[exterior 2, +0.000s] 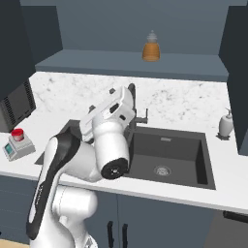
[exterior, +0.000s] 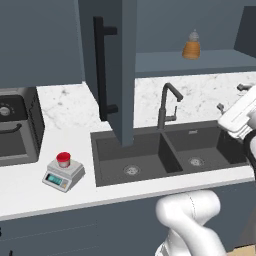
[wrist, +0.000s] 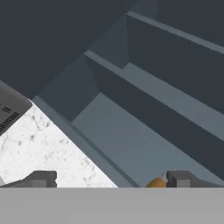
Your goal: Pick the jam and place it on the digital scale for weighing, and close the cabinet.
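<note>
Glossy white shells over a thick, rounded arm (exterior 2: 72,160), built of fat cylindrical segments with smooth bulging elbows. Black band running lengthwise down the lower link, dark again at the seams between segments. Round black disc with a small pale centre capping the joint (exterior 2: 113,169) nearest the right base camera. Boxy white hand housing above it, edged in dark grey. Two small, square-ended dark grey fingertips (wrist: 179,178) in the hand view, perhaps rubber-padded, too blurred to confirm.

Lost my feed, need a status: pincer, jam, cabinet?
Pincer open, empty, facing cabinet shelves. Jam sits on digital scale. Cabinet door open over sink; orange bottle on shelf.
</note>
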